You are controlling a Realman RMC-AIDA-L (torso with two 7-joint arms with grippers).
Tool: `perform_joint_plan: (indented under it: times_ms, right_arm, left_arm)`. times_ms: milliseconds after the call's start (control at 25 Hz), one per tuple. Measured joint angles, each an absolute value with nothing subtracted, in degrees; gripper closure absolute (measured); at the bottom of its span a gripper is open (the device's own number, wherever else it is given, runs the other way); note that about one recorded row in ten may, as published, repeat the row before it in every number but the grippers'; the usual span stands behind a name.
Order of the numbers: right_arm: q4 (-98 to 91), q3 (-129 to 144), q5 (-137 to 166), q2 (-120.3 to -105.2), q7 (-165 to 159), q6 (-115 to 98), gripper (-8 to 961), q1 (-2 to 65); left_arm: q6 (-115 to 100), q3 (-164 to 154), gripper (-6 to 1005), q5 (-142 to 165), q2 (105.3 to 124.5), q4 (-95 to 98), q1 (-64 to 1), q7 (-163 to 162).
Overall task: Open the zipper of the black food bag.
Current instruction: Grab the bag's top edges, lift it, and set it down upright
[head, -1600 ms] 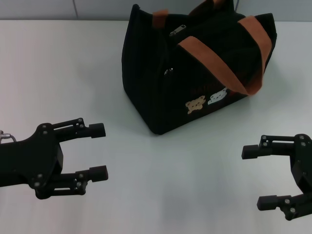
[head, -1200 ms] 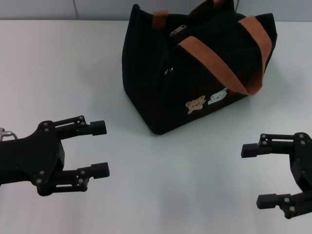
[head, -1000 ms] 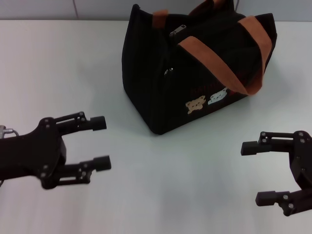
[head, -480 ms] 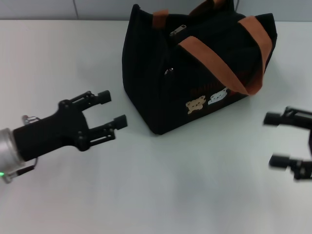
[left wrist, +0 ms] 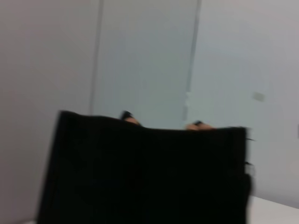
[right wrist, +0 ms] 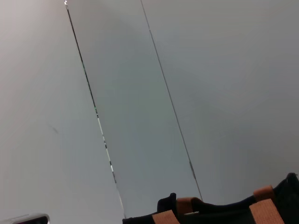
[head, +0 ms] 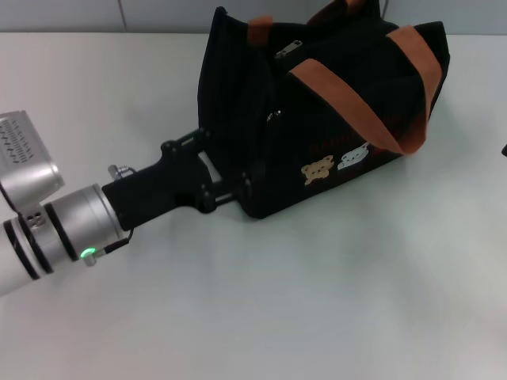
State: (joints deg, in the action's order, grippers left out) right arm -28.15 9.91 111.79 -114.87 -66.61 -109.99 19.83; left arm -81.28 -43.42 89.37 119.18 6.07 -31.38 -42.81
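Now standing on the white counter (head: 333,301): boxy black fabric food bag (head: 261,95), upright, with two orange-brown strap handles (head: 360,119) arching over its top. Carries small tan and pale bear patches (head: 334,165) on the long side facing the camera, under faint red lettering. Shows its thin black zipper (head: 288,49) along the top seam between the straps, small silver pull tab lying near the bag's left end; whether the track is closed cannot be made out.

Left pincer (head: 218,166), black, on a silver-and-white arm, stretched up to the lower part of the bag's left end panel. Spread wide, one finger (head: 196,141) against the panel farther back and the other at the bag's bottom near corner; clasps nothing. Fills the lower half of the left wrist view with that black panel (left wrist: 145,172), strap tips (left wrist: 196,125) peeking over its top edge.

Right pincer (head: 505,149): only a dark sliver well to the right of the bag; impossible to tell its state. Catches, in the right wrist view, just the bag's top (right wrist: 219,213) and straps (right wrist: 262,210) below a pale wall (right wrist: 210,93).
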Motion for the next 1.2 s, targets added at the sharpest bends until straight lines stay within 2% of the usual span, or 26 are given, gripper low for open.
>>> perform_joint_plan:
  times_ms: [320, 760, 840, 1080, 1200]
  right_arm:
    - [-28.1, 9.8, 111.8, -115.10, -66.6, -109.3, 126, 19.8]
    - [-26.6, 9.8, 111.8, -115.13, -66.5, -107.7, 126, 19.8]
    - [-26.6, 9.7, 111.8, -115.14, -66.5, -107.7, 126, 19.8]
    - [-26.6, 9.8, 111.8, -115.20, -66.5, -107.7, 127, 19.8]
    - [-26.2, 9.8, 111.8, -115.22, -66.5, -107.5, 127, 19.8]
  left_arm:
    - [-79.9, -43.7, 326, 86.0, 119.18, 0.4, -35.4, -38.8]
    - [-77.7, -42.9, 351, 86.0, 119.18, -1.6, -35.6, -36.7]
    - [-77.7, -43.0, 597, 86.1, 119.18, -2.2, -35.7, -35.7]
    - [-77.6, -42.8, 828, 86.1, 119.18, -2.9, -35.8, -35.0]
    - [-77.6, -42.7, 844, 86.1, 119.18, -3.0, -35.9, -35.2]
